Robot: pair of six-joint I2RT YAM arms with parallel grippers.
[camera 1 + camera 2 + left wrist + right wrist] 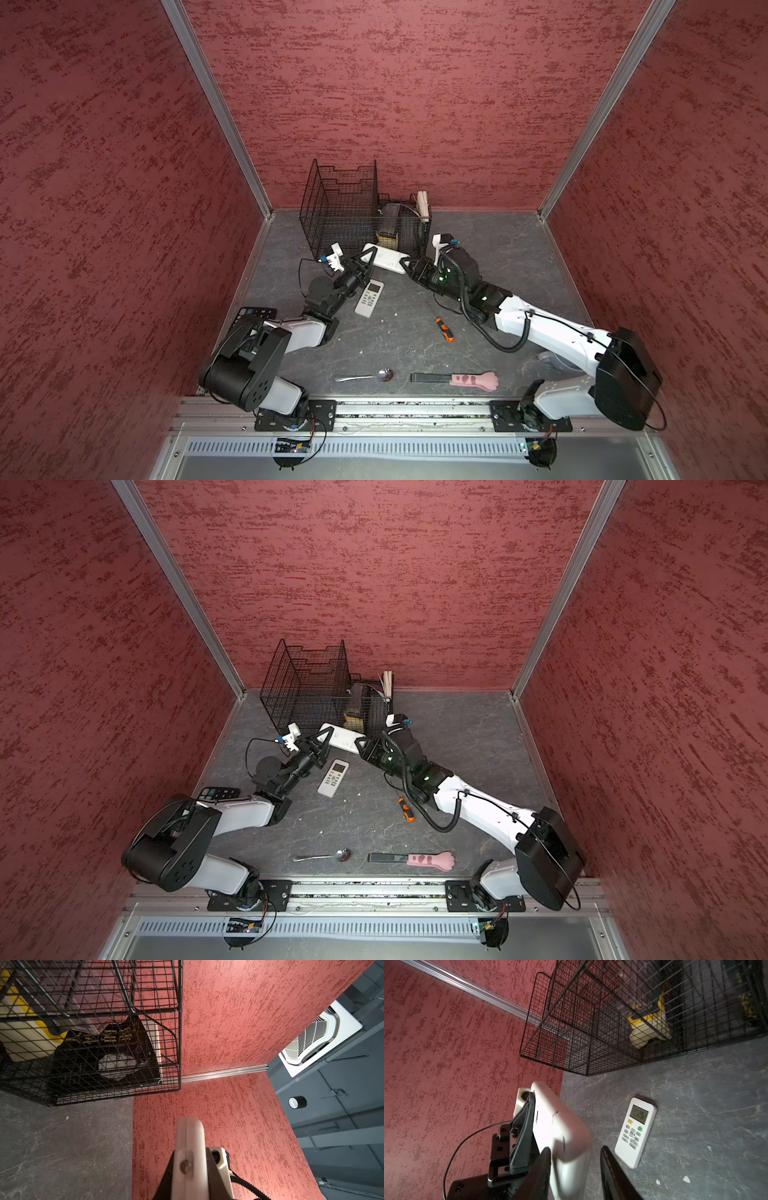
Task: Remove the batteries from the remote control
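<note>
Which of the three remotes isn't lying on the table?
The plain white remote, lifted off the table with the left pincer shut on its end. The white remote with a screen and the black remote lie flat.

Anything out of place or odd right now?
Nothing spilled or broken. One oddity: the white remote is clamped by the left gripper alone; the right gripper straddles its other end, with a gap at one finger.
</note>
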